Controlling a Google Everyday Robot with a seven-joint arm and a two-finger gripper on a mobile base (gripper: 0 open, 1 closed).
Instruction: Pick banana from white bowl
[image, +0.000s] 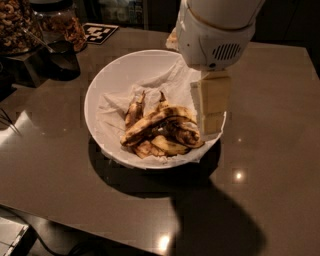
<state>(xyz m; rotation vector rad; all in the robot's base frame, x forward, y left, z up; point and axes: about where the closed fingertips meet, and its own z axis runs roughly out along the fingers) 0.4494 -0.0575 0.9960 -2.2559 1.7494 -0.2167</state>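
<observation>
- A glossy brown table (270, 150) fills the scene and shows small bright spots of reflected light; the room behind it is dark.
- The gripper (212, 127) is cream-coloured and hangs down over the right inner side of the white bowl (107, 85), with its tip near the bowl's right rim.
- It is seen side-on as one block, so whether it is spread or closed cannot be told, and it holds nothing visible.
- The banana (155, 120) lies just left of the gripper's tip. It is long, curved and heavily brown-blotched, and it rests diagonally across the pile in the bowl.
- Shorter banana pieces (167, 146) lie under and around the banana.
- Crumpled white paper (165, 80) lines the bowl under the fruit.
- The white arm housing (215, 35) sits above the gripper and has a vent grille on its side.
- A jar of nuts (15, 22) stands at the far left.
- A black-and-white marker tag (100, 32) lies flat on the table behind the bowl.
</observation>
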